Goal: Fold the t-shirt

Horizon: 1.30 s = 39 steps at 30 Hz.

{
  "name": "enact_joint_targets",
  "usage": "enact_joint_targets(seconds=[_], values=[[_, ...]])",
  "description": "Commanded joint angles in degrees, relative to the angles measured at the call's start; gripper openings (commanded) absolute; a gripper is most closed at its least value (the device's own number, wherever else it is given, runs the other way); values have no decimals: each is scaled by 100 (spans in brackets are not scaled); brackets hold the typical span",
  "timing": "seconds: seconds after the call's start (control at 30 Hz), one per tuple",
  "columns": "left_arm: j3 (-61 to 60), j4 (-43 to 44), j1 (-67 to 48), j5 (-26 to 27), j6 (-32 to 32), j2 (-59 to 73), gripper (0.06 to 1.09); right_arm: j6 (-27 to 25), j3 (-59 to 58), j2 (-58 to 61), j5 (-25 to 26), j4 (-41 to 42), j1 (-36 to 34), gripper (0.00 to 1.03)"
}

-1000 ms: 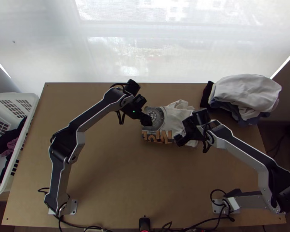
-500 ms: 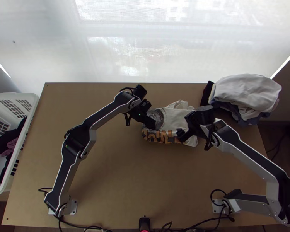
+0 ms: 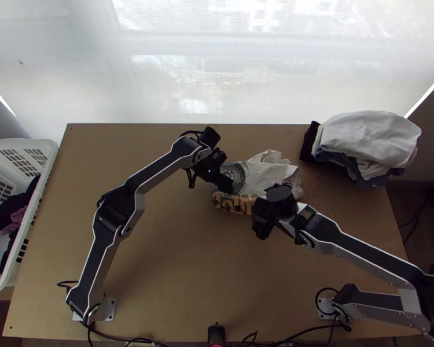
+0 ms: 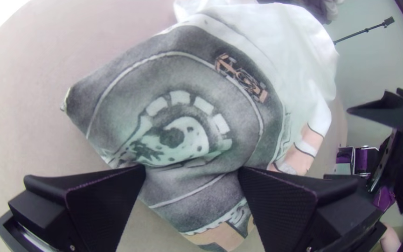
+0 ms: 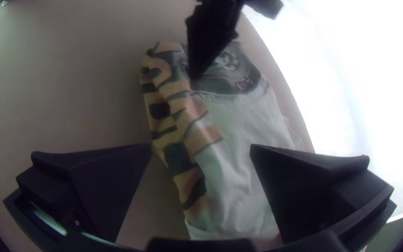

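The white cotton t-shirt with a grey tyre print and orange lettering point(image 3: 264, 175) lies on the far half of the light wooden worktop point(image 3: 176, 248), between the two arms, where both can get at it. It is already gathered into a compact, folded bundle, its print facing up and the lettering running along the side nearest the arms' bases. The left hand, with wide flat black fingers point(image 4: 192, 170), is over the tyre-print end; its fingers stand apart with nothing pinched between them, perhaps so placed to press that end flat or take hold of it. The right hand, of the same black make point(image 5: 201, 147), is also released, its fingers parted above the lettered side near the plain white end, a position that would suit tucking in or squaring that edge. I cannot tell whether either hand touches the cloth. Folding looks well along, though the plain end lies loose and wrinkled, so a careless pull there could undo the layers. The soft heap of white, blue and black garments point(image 3: 367, 139) sits at the far right corner, out of the folding area, and the white slatted plastic basket point(image 3: 30, 215) stands beside the left edge, probably holding laundry within reach.
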Motion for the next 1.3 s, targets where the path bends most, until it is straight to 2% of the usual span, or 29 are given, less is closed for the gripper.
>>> enact_joint_targets(seconds=[0.0, 0.33, 0.7, 1.0, 1.03, 1.07, 1.13, 1.17, 1.23, 1.27], values=[[1, -38, -28, -13, 7, 22, 104, -437, -296, 533, 100, 702, 455, 98], [1, -126, 8, -13, 16, -31, 104, -912, -419, 1474, 144, 1730, 279, 98], [1, -197, 16, -4, 34, -48, 104, -1527, -402, 2195, 522, 2987, -90, 98], [1, -258, -36, -13, 42, -48, 104, -1510, 47, 3153, 698, 3339, -152, 98], [1, -267, -45, -13, 42, -48, 104, -1466, 99, 3223, 698, 3339, -178, 92], [-8, -284, -54, -13, 42, -57, 104, -1439, 117, 3240, 698, 3339, -195, 78], [1, -311, -54, -13, 42, -83, 104, -1422, 143, 3240, 689, 3330, -195, 36], [1, -311, -54, -13, 42, -92, 104, -1439, 143, 3240, 689, 3321, -187, 23], [1, -337, -45, -13, 51, -127, 104, -1475, 134, 3249, 636, 3295, -178, 3], [1, -355, -36, -13, 51, -145, 104, -1483, 126, 3240, 627, 3277, -178, 3]])
